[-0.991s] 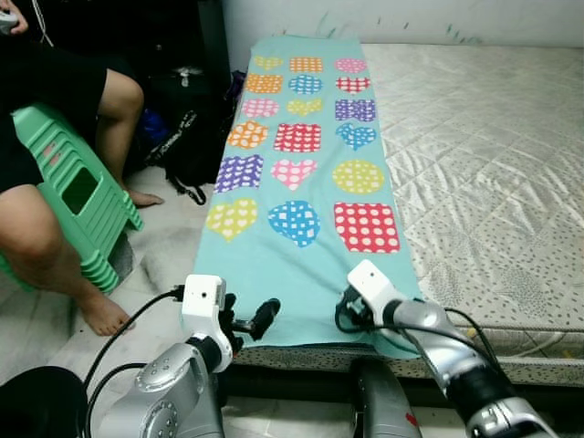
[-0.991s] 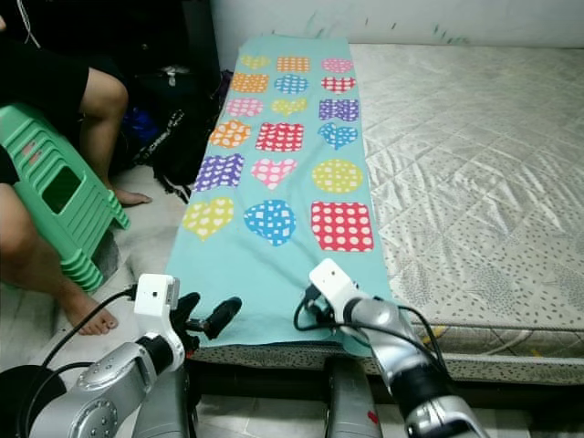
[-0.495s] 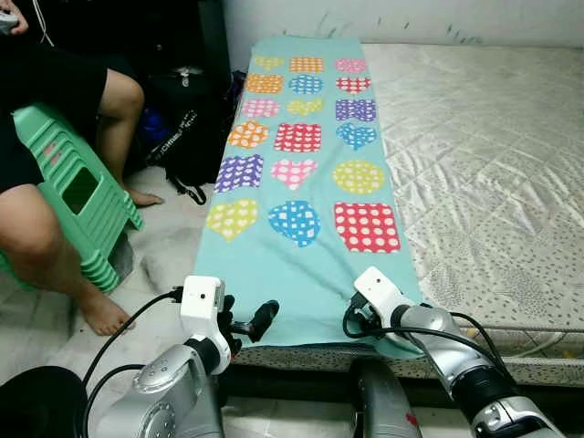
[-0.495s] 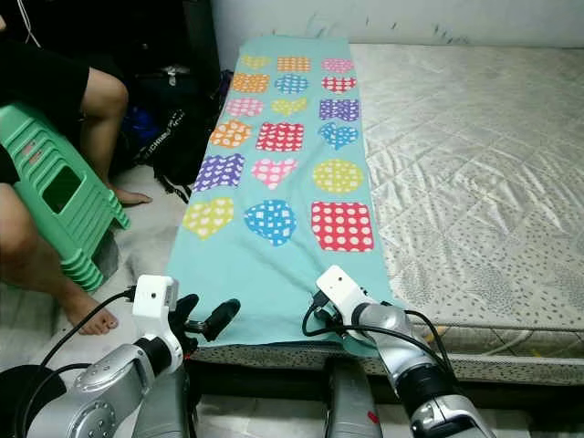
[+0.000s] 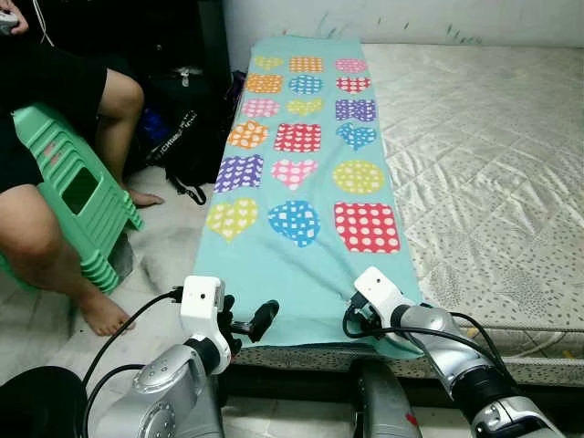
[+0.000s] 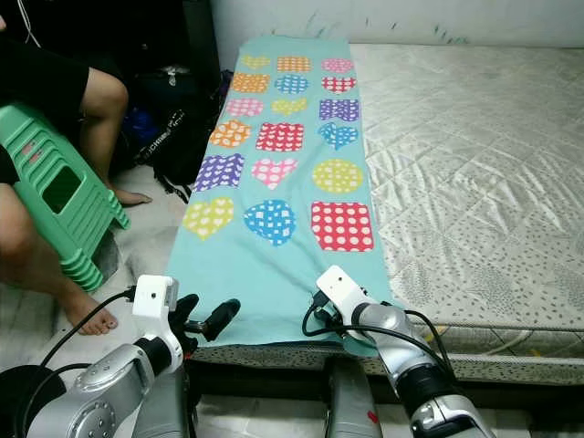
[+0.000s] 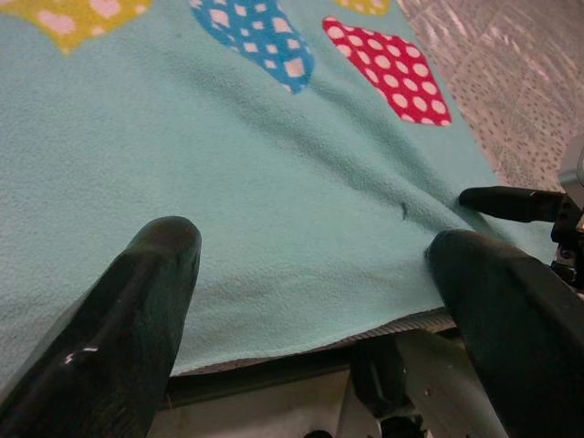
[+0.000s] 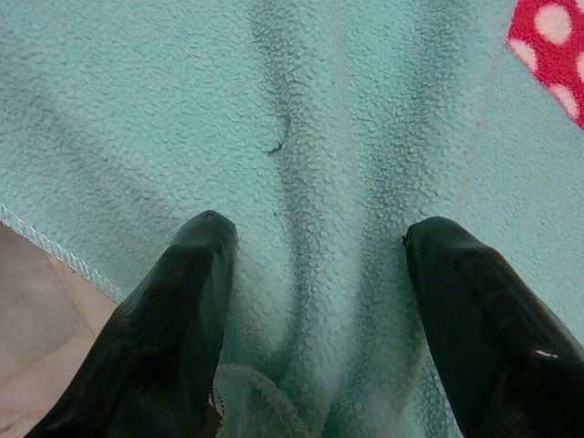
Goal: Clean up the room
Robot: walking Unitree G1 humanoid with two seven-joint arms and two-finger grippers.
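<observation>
Mostly teal blanket [image 5: 301, 192] over mattress [image 5: 493, 155].

Quilted grey mattress [image 5: 493, 164] against a white wall [image 5: 392, 18], pale tiled floor [image 5: 169, 242], green plastic stool [image 5: 68, 182] beside.

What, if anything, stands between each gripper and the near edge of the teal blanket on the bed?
Nothing visible. The left gripper hangs open just off the teal blanket's near hem, with only air between. The right gripper is already over the fabric, open astride a raised fold near the blanket's corner.
</observation>
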